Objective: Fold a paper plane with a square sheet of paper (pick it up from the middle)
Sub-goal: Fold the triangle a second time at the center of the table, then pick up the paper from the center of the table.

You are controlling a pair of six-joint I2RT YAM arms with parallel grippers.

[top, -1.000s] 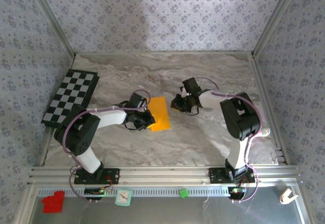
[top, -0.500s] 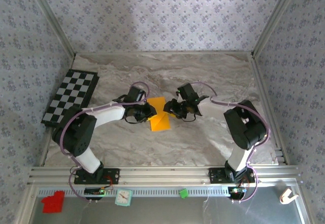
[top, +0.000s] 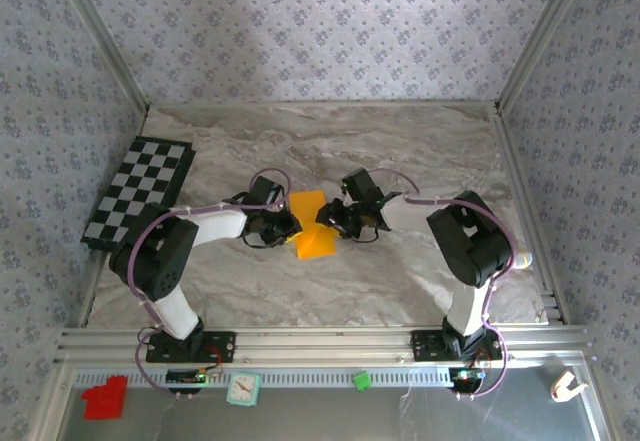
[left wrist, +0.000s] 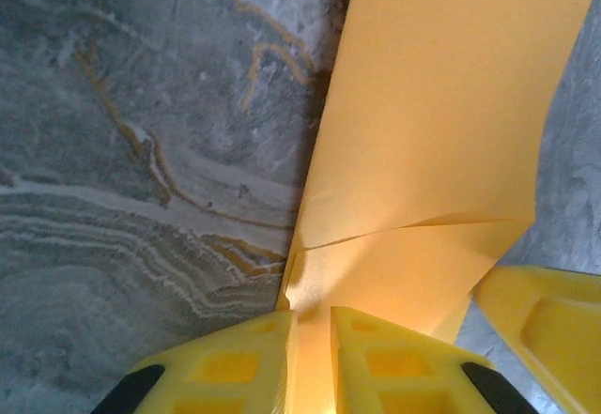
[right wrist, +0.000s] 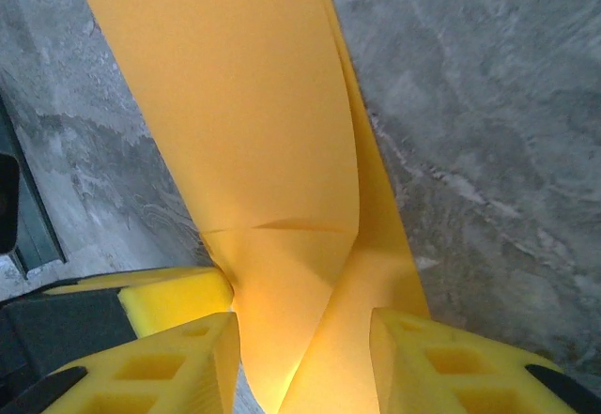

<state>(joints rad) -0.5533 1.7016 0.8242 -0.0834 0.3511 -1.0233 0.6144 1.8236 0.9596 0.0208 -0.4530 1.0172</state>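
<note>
**A:** What's new here?

**B:** The right gripper point(top: 333, 219) has swung in from right of centre. It now sits at the right edge of the paper point(top: 308, 243), facing the left gripper point(top: 285, 227) across it, mid-frame on the worktop point(top: 400, 151).

**A:** And the jaws?

**B:** The left jaws are together, clamped on the paper's edge. The right jaws stand apart, straddling a raised double layer without pinching it.

**A:** What about the paper itself?

**B:** It no longer lies flat. It bows up between the two grippers, with a crease across it. I'd judge this is an early fold being set, so the task is far from finished. If the right jaws close off the crease, the fold could come out skewed.
</note>
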